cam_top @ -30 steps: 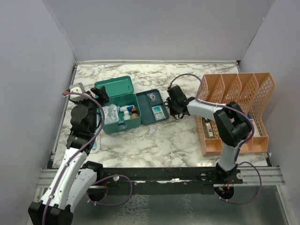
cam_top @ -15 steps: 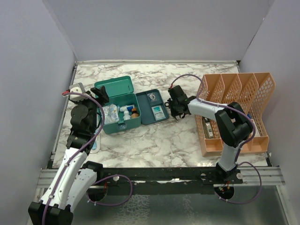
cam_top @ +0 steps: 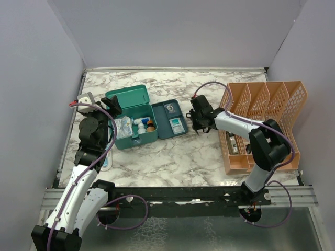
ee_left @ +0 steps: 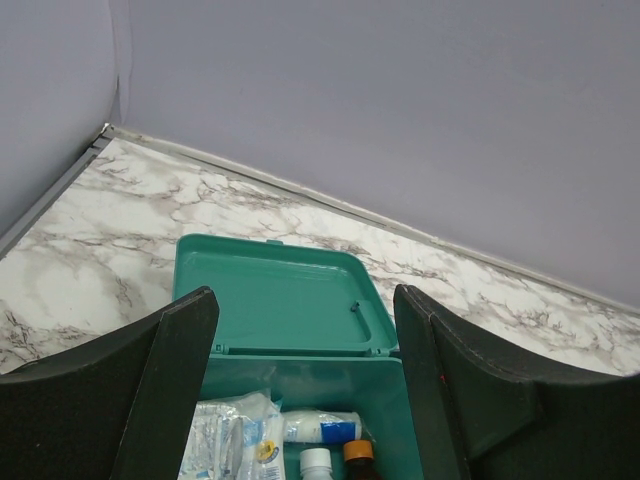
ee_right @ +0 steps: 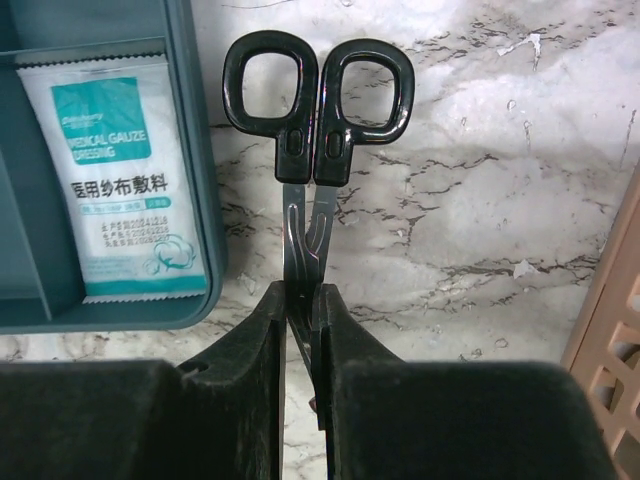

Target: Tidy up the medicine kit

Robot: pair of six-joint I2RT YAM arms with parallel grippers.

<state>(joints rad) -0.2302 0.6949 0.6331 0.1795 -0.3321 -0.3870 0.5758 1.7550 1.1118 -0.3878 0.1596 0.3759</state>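
Around: one orange mesh file rack [cam_top: 264, 120] stands at the right of the marble table [cam_top: 178, 157], close by the right arm.
Scissors [ee_right: 316, 100]: one black-handled pair, held in the right gripper just right of the insert tray [ee_right: 196, 140].
Right gripper [ee_right: 303, 320]: jaws pinched narrow on the scissor blades.
Left gripper [ee_left: 300, 310]: jaws wide, holding nothing, at the kit's left end.
Medicine kit [cam_top: 138, 140]: left of centre, lid [ee_left: 275, 300] thrown back; holds one clear packet, one white bottle, one wrapped white-and-blue roll, one amber bottle.
Tray contents: one gauze packet [ee_right: 120, 170], one small white ring-shaped roll.
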